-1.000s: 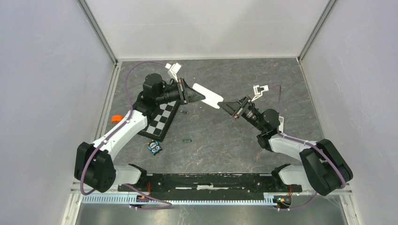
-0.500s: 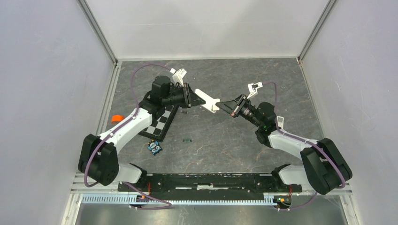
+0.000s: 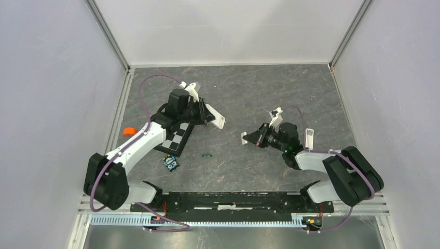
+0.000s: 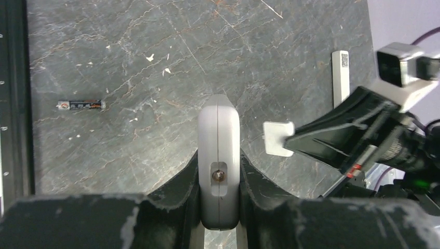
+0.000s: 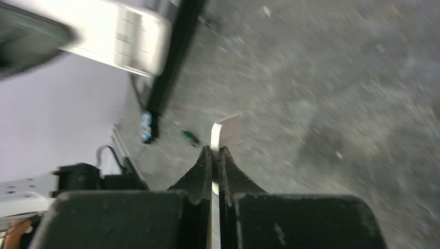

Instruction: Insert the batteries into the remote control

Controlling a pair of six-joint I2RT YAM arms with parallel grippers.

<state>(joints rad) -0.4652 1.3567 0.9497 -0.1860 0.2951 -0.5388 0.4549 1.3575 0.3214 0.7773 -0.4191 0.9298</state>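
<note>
My left gripper is shut on the white remote control and holds it above the table, edge-on in the left wrist view. My right gripper is shut on a small white square piece, a thin plate between the fingers in the right wrist view. The piece is apart from the remote, to its right. One dark battery lies on the table between the arms and shows in the left wrist view. The second battery is green and shows in the right wrist view.
A black-and-white checkered board lies under the left arm. A small blue toy sits near its front corner. An orange object is at the left wall. A slim white strip lies by the right arm.
The two grippers met at the remote's end, then drew apart. The right gripper came away toward me with the white piece. The left gripper pulled the remote back to the left.
</note>
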